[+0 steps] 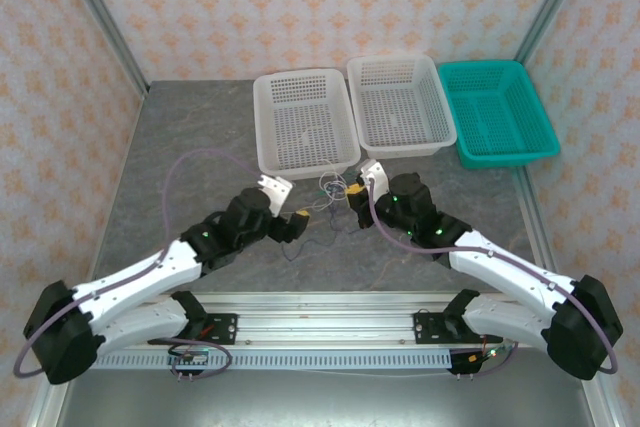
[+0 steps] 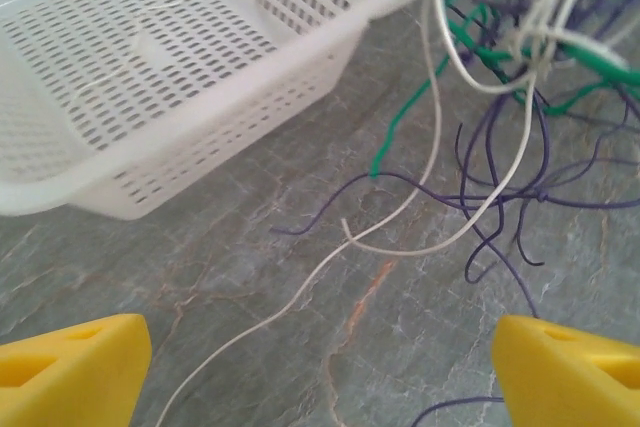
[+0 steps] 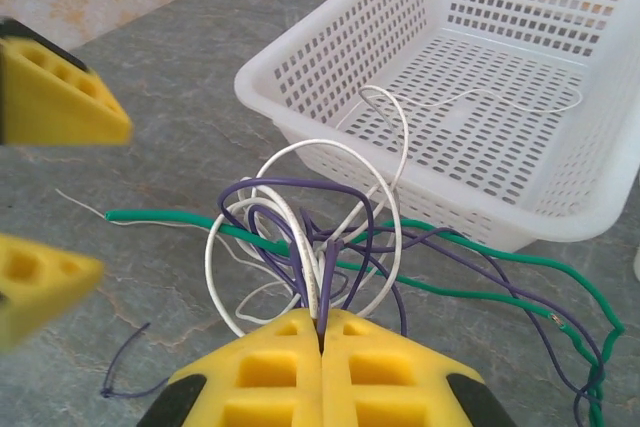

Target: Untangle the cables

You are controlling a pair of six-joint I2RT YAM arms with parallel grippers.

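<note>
Cables: one tangled knot of thin flexible wires (image 1: 330, 192) in three colours, white-grey, green and dark purple. The single strands inside the knot cannot be counted.
Cables, place: the knot sits at the tips of the right tool, looping up and out from it. It lies between the two tools, and from the left tool it is ahead and to the right (image 2: 520, 67), with its loose ends on the desk.
Stray strand: one thin white wire (image 3: 480, 97) runs from the knot over the rim into the basket just beyond the right tool.
Right tool (image 3: 322, 332): its two yellow fingers are pressed together, pinching purple and white strands of the knot (image 3: 310, 237) between them.
Left tool (image 2: 320, 382): its two yellow fingers are spread wide with nothing between them. It hangs low over the desk, just short of the knot, with a white strand running under the gap.
Arms, pose: both of the two arms reach forward and inward from their bases, so the tools (image 1: 298, 222) (image 1: 357, 190) face each other near mid-desk.
Baskets: three perforated plastic baskets stand in a row beyond the tools. Two are white (image 1: 300, 76) (image 1: 392, 60) and one is teal (image 1: 485, 66), which stands farthest from the left tool.
Desk: one grey marbled stone-look surface (image 1: 200, 147).
</note>
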